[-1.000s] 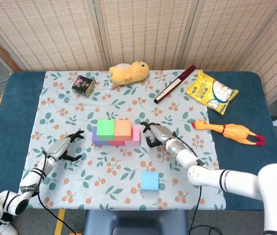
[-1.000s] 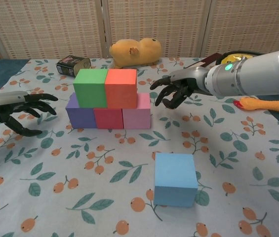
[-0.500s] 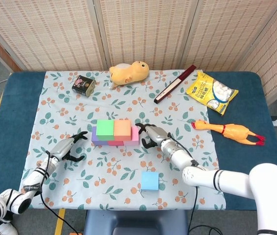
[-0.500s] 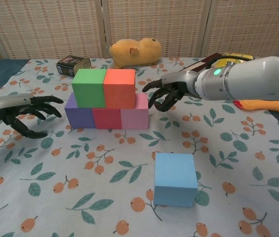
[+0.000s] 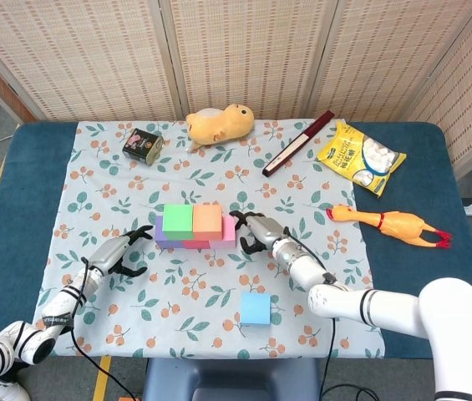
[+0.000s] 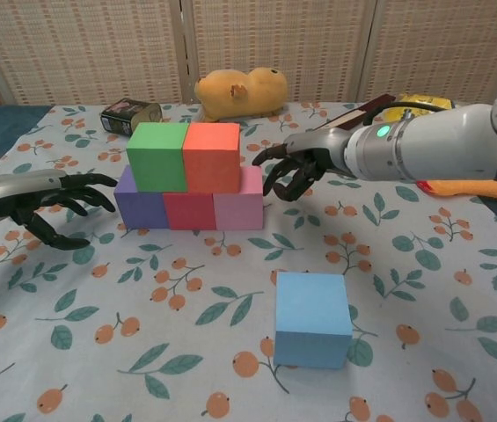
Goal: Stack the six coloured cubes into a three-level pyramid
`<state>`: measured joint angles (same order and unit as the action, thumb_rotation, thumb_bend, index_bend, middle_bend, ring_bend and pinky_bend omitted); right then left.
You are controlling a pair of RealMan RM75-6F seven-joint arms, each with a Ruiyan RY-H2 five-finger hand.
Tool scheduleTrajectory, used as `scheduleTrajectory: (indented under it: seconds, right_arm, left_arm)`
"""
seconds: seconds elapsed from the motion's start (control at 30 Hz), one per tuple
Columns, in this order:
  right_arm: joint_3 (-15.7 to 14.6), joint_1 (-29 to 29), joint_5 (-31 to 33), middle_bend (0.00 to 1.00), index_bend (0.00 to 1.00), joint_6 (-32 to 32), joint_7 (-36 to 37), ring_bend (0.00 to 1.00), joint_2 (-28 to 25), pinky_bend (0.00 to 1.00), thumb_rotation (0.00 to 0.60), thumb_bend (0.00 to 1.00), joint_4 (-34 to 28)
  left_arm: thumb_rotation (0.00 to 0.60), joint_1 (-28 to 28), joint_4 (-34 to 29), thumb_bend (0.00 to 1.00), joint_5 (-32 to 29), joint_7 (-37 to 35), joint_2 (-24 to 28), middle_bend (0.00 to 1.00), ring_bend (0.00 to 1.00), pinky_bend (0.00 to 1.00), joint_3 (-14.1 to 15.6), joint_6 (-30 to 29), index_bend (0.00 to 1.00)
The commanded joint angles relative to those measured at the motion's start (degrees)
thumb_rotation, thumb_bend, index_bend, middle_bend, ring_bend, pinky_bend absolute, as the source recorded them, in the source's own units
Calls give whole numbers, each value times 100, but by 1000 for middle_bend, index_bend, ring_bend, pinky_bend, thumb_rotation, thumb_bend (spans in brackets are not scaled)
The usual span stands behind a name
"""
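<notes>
on the floral cloth [image 5: 93, 200] mid-desk, five cubes form two levels: purple cube [image 6: 141, 207], red cube [image 6: 192, 211] and pink cube [image 6: 241, 208] below, green cube [image 6: 159, 156] and orange cube [image 6: 213, 156] on top. blue cube [image 6: 313, 318] sits apart near the front edge, likely the cap still to place. left robot hand [image 6: 53, 206] open, fingers spread, just beside the purple end; right robot hand [image 6: 290, 170] open, fingers loosely curled at the pink end, contact unclear. looks like both flank the row to square it. blue desk [image 5: 35, 159], woven screen panels [image 5: 244, 50] behind.
</notes>
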<state>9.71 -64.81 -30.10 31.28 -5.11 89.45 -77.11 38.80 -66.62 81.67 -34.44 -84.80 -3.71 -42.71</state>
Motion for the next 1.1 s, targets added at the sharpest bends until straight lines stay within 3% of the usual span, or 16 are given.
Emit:
scheduleTrajectory:
  seconds: [0.03,0.8,1.1]
  right_arm:
    - [-6,-9,7,202,0,-1,8,13,0,0,600,613,6]
    - [-39,-53,-9,202,0,-18,76,14,23,0,600,612,55]
    - [-57,-38,-38,202,0,5,95,13,-27,0,600,612,18]
  left_arm:
    - [600,16,16,311,-11,-9,-17,177,100,164,5,14,11]
    - [600,117,-64,311,-71,104,-16,165,100,164,23,54,8]
    - [600,-101,-157,312,-191,110,160,150,101,163,78,-116,12]
